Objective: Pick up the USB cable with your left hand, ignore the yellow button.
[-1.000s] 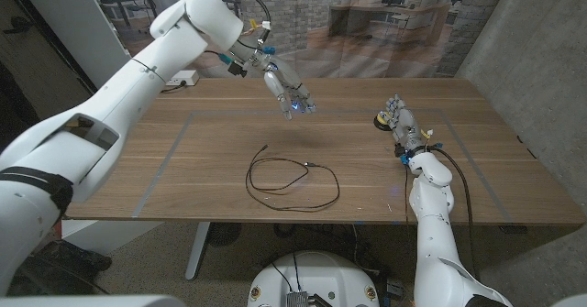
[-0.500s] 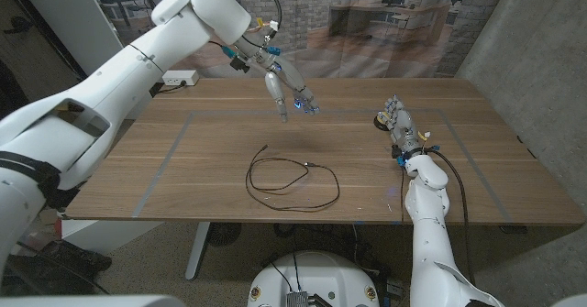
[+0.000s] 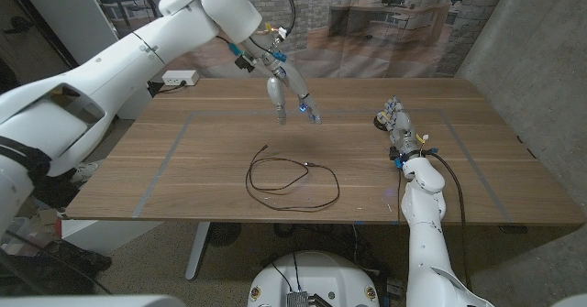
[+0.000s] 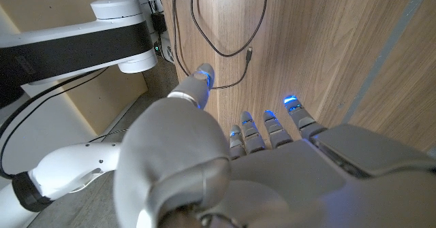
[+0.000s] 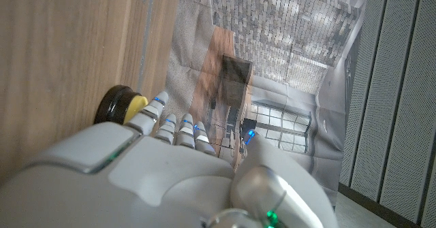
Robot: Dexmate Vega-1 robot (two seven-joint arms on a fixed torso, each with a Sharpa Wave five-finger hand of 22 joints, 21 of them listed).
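Head view: USB cable [image 3: 292, 180] is lying in a loose loop on the wooden surface [image 3: 202, 165], toward the near edge, roughly centre. Left hand [image 3: 295, 101] is hanging in the air over the surface beyond the loop, well apart from it, fingers pointing down and spread, holding nothing.

Left wrist view is giving what the head view isn't: looking along the back of the left hand [image 4: 272, 160], fingertips [image 4: 291, 109] apart with blue lights on them, thumb out to the side, and the cable [image 4: 225, 30] on the wood past the fingertips, one plug end [image 4: 249, 53] showing. No contact with the cable. The loop is running out of frame here, so its full shape is only readable from the head view.

Right hand [image 3: 397, 124] is over the right side of the surface, near the yellow button [image 3: 380, 120] in the picture. From the head view the button is small and partly covered by the fingers. Right wrist view is showing it better: yellow cap on a dark round base [image 5: 121, 104], right hand [image 5: 157, 167] fingertips in view too; can't tell whether they're touching it. Fingers look loosely extended, nothing held.

White power strip [image 3: 181, 77] is lying at the far left corner.
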